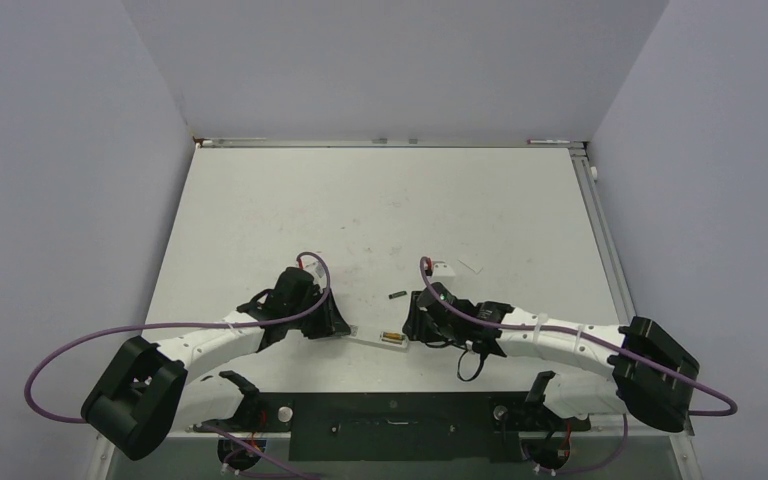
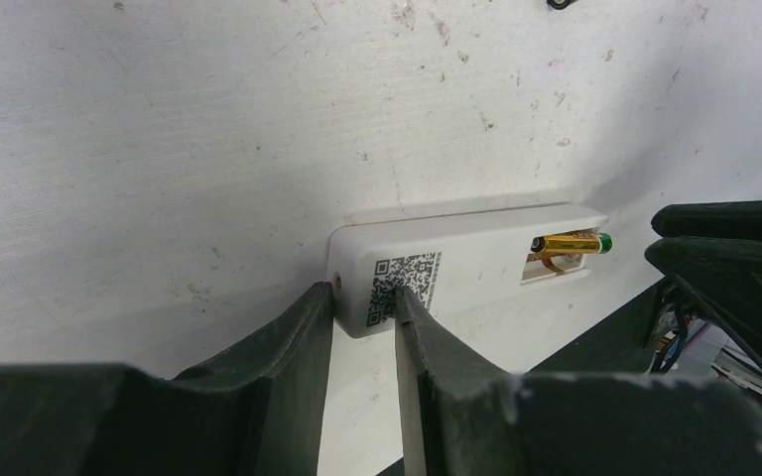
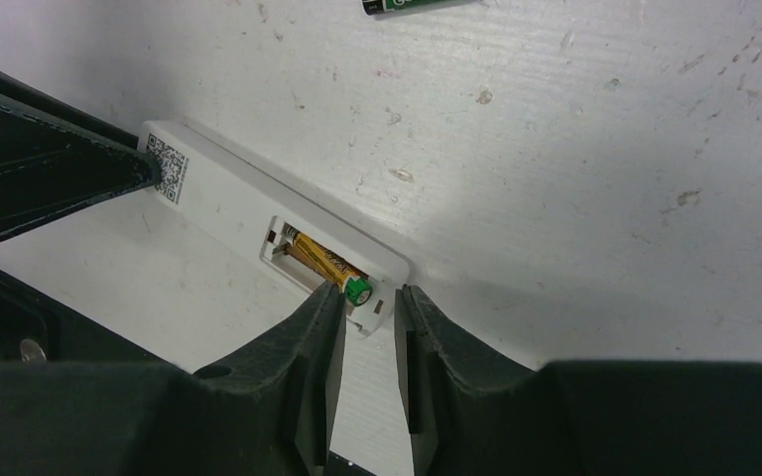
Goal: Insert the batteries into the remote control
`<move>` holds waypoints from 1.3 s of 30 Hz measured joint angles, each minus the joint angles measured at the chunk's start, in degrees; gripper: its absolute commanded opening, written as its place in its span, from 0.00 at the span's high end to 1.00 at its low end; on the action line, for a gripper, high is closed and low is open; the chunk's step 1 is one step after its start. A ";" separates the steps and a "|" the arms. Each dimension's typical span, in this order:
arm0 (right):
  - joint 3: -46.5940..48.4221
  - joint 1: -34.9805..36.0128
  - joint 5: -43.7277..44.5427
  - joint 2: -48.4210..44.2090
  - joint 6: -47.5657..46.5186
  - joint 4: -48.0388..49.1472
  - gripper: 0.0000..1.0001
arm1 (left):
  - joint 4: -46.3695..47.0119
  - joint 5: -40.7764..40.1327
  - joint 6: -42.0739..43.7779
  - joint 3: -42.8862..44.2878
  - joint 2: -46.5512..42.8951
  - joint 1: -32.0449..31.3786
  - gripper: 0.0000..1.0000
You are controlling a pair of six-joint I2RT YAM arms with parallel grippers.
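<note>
Both arms reached inward, low over the table [image 1: 360, 200]. The left end effector [image 2: 365, 296] pinched the coded end of the remote control [image 2: 476, 253]. The right end effector [image 3: 369, 296], narrowly spread, sat at the compartment end that held the yellow-gold battery [image 3: 325, 266].

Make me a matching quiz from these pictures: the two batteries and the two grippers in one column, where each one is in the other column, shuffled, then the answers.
Things:
1. yellow-gold battery
2. dark green battery
3. left gripper
4. right gripper

Places:
A. at the compartment end of the remote control
B. lying loose on the table, beyond the remote control
C. inside the remote control's compartment
D. at the remote control's QR-code end

Pairs: 1-C, 2-B, 3-D, 4-A.
</note>
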 measured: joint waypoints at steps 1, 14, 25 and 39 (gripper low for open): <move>-0.20 0.00 -0.22 0.04 0.28 0.00 0.75 | 0.02 0.00 -0.04 -0.02 0.00 0.00 0.77; -1.60 0.00 -2.49 2.10 2.23 2.95 0.78 | 0.81 -0.07 -0.31 -0.22 0.04 -0.13 0.78; -1.62 0.00 -3.67 2.62 2.78 4.13 0.85 | 1.01 -0.20 -0.33 -0.22 0.07 -0.42 0.79; -1.64 0.02 -3.89 3.98 3.45 4.48 0.89 | 1.05 -0.17 -0.39 -0.24 0.07 -0.48 0.79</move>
